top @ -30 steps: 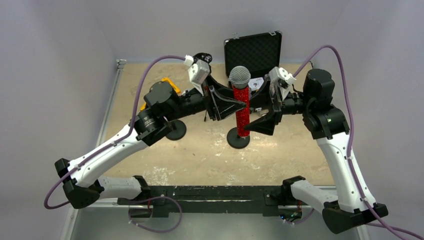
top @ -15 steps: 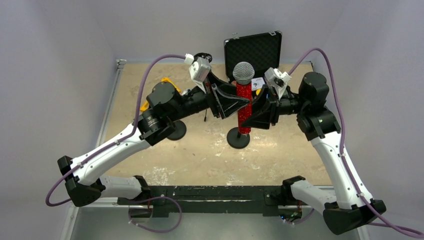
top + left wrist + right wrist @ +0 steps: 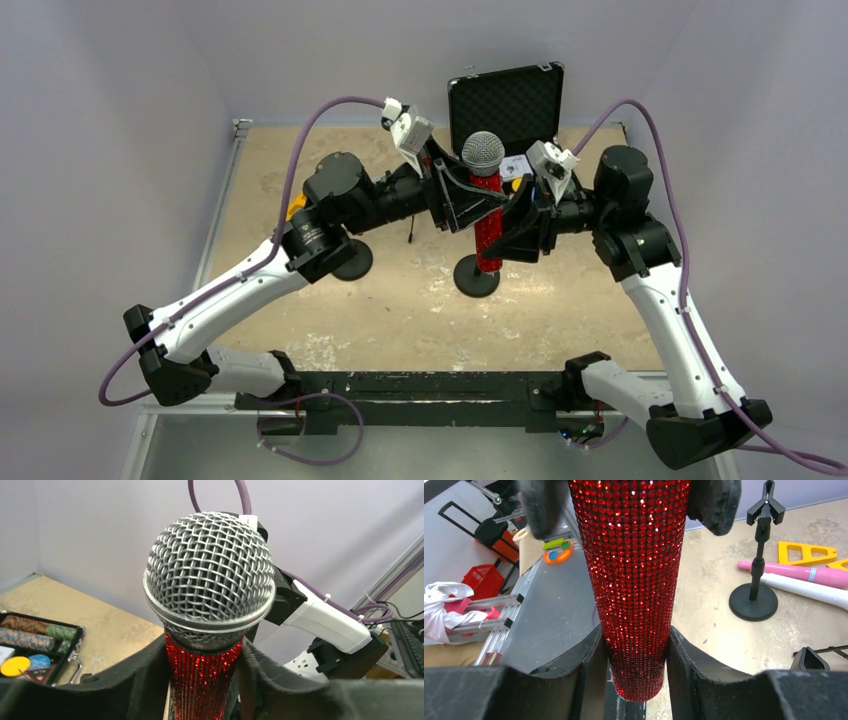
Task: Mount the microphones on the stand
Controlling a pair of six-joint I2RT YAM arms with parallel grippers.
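The glittery red microphone (image 3: 487,215) with its grey mesh head (image 3: 210,580) stands upright over the round base of a stand (image 3: 477,277). My left gripper (image 3: 476,198) is shut on its red body just under the head (image 3: 205,677). My right gripper (image 3: 636,665) is shut on the tapered lower end. The pink microphone (image 3: 794,572) and the white microphone (image 3: 809,590) lie on the table behind a second stand (image 3: 756,570), whose clip is bare. Whether the red one's tip sits in a clip is hidden.
An open black case (image 3: 505,100) stands at the back of the table, with poker chips in it. Yellow triangular pieces (image 3: 806,552) lie by the pink microphone. The second stand's base (image 3: 352,262) sits under my left forearm.
My right gripper, open beside the microphone a second ago, has shut on its lower end. The left arm shifted right and briefly loosened, then tightened its hold.
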